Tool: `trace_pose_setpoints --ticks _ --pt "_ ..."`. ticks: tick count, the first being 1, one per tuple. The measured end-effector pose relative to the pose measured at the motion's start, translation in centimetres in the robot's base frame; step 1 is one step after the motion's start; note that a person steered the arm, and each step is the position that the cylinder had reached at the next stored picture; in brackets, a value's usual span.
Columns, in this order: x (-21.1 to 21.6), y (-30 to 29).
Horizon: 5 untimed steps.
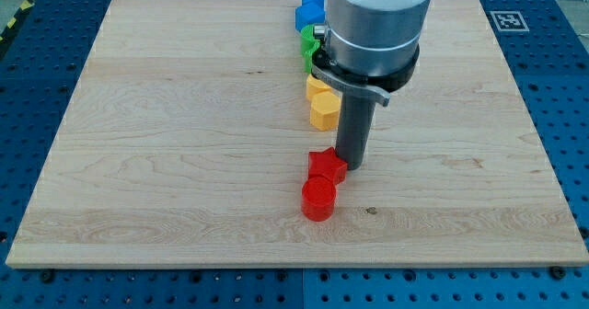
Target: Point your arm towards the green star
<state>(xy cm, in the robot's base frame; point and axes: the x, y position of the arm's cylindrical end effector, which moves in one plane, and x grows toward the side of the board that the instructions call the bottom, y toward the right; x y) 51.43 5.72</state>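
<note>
Resting on the wooden board (184,116), my tip (351,165) sits just right of the red star (326,166) — no claw, only a rod. The green star (309,48) hides near the frame's top middle, partly behind my arm — between blue block (310,10) and yellow blocks (320,102).

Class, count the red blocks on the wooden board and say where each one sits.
2. The red star lies just left of my tip, near the board's middle. The red cylinder touches it below. The arm could hide others.
</note>
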Motion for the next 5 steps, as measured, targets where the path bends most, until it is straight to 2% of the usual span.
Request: trace_pose_setpoints --ticks 2,4,5 --pt "0.3 0.5" --pt "-6.9 2.3" --pt "-7.1 2.3"
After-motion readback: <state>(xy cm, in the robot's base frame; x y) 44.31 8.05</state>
